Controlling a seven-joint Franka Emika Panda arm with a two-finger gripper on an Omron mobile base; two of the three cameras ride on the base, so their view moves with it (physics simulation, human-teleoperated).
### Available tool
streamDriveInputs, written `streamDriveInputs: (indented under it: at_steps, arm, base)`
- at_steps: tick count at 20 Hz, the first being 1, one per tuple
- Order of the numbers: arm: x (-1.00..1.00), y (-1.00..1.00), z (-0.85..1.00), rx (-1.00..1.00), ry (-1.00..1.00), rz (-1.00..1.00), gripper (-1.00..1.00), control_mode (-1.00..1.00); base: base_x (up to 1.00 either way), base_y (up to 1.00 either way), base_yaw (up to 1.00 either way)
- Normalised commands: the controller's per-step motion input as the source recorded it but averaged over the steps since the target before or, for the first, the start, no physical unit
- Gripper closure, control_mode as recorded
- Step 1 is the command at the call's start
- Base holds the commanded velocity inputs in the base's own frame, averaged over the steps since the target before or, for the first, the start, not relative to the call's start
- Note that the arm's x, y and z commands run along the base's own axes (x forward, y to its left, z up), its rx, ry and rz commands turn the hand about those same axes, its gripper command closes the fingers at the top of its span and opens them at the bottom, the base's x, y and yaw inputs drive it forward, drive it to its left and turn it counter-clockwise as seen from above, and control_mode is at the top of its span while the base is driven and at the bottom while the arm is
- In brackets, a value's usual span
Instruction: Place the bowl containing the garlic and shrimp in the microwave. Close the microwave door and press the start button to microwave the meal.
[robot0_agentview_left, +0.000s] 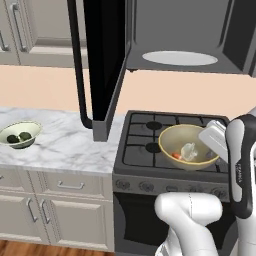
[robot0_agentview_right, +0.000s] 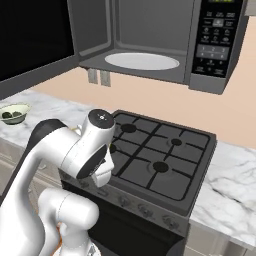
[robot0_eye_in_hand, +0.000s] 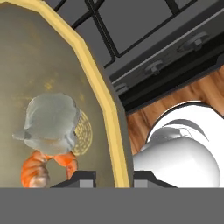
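Above the stove's (robot0_agentview_left: 150, 145) front left part, the gripper (robot0_eye_in_hand: 114, 177) pinches the bowl's (robot0_agentview_left: 187, 146) rim, one finger inside, lifting garlic (robot0_eye_in_hand: 50, 122) and shrimp (robot0_eye_in_hand: 37, 168) toward the open microwave (robot0_agentview_left: 190, 35).

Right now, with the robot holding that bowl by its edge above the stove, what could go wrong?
The gripper pinches only the rim of the bowl, so it might tilt or slip, spilling the garlic and shrimp. Lifting it to the microwave, it could also knock the open microwave door hanging beside the path.
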Motion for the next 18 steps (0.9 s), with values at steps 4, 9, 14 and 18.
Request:
streamDriveInputs:
  at_steps: [4, 9, 14, 18]
  arm:
    - [0.01, 0.0, 0.0, 0.0, 0.0, 0.0, 1.0, -1.0]
    - [0.01, 0.0, 0.0, 0.0, 0.0, 0.0, 1.0, -1.0]
    - [0.0, -0.08, 0.13, 0.02, 0.0, 0.0, 1.0, -1.0]
    - [0.0, 0.0, 0.54, 0.0, -0.06, -0.02, 1.0, -1.0]
  base:
    - [0.07, 0.0, 0.0]
    - [0.0, 0.0, 0.0]
    - [0.0, 0.0, 0.0]
    - [0.0, 0.0, 0.0]
